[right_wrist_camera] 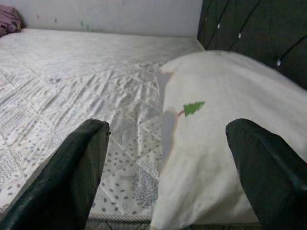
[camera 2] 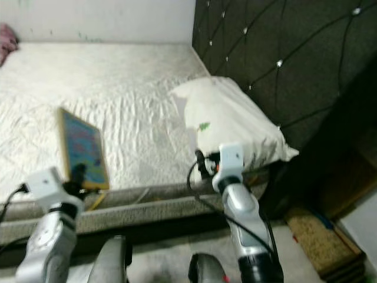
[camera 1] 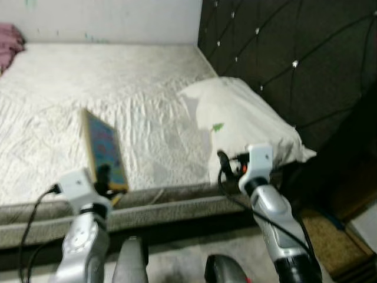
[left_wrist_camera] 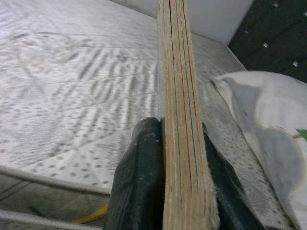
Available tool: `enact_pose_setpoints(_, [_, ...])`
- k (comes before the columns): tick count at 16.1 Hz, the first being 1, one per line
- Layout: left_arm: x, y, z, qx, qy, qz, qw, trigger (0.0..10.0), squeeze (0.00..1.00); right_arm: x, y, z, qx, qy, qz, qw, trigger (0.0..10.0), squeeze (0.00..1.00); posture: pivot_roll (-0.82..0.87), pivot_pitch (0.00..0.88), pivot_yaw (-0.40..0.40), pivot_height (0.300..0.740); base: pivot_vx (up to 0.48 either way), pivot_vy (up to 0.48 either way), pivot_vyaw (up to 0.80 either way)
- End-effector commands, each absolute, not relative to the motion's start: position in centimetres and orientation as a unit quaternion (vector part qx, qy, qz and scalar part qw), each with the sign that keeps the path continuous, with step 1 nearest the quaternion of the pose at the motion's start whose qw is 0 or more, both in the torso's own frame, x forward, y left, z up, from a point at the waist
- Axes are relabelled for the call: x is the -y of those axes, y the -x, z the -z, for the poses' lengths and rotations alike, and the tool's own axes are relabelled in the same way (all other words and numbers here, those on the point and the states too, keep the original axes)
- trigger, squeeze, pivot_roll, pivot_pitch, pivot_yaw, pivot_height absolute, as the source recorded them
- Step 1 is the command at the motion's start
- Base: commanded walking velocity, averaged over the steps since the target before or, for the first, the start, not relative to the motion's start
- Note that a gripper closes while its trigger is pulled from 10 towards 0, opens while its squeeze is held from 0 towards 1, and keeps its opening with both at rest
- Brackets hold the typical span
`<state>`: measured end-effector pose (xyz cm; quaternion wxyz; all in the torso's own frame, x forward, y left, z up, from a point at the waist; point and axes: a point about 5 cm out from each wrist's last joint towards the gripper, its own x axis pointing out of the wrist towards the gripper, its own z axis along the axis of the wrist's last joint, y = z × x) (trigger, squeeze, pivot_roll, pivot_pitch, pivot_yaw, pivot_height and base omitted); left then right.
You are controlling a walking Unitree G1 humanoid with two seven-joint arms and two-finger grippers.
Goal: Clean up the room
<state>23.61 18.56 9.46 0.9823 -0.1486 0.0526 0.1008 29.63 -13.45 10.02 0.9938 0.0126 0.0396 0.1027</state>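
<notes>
Bed (camera 1: 135,100) takes up most of the scene, its sheet rumpled, a pillow (camera 1: 241,118) by the dark headboard (camera 1: 283,53). Tidying looks barely started: a pink cloth (camera 1: 9,41) sits at the far corner. Book (camera 1: 105,150) is clamped at its near end by the left gripper (camera 1: 103,177), over the bed's front edge, long axis pointing away toward the wall. Right gripper (right_wrist_camera: 165,158) hangs spread wide before the pillow.
</notes>
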Motion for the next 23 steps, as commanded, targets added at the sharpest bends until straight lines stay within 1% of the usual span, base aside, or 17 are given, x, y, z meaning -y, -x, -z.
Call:
enact_pose_setpoints(1, [-18.2,-24.3,-11.0,-0.016,0.153,-0.087,0.984,10.0,0.0,13.5,-29.9,-10.7,-0.029,-0.009,-0.105,0.994,10.0,0.0,-0.01,0.0,-0.08,0.641,0.259,0.0,0.0])
enact_pose_setpoints(21, [-18.2,-24.4,-11.2,-0.009,0.152,-0.086,0.985,10.0,0.0,13.4,-30.0,-10.7,-0.03,-0.009,-0.108,0.994,10.0,0.0,-0.02,0.0,-0.079,0.641,0.36,0.0,0.0])
enact_pose_setpoints(22, [-18.1,-26.4,-9.9,-0.049,0.234,-0.093,0.967,10.0,0.0,13.5,-29.8,-11.0,-0.017,-0.01,-0.114,0.993,10.0,0.0,-0.03,0.0,-0.076,0.636,0.0,0.0,0.0])
enact_pose_setpoints(23, [-18.0,-26.9,-10.1,-0.049,0.248,-0.097,0.963,10.0,0.0,13.8,-29.8,-11.4,-0.01,-0.011,-0.109,0.994,10.0,0.0,-0.03,0.0,-0.076,0.626,0.0,0.0,0.0])
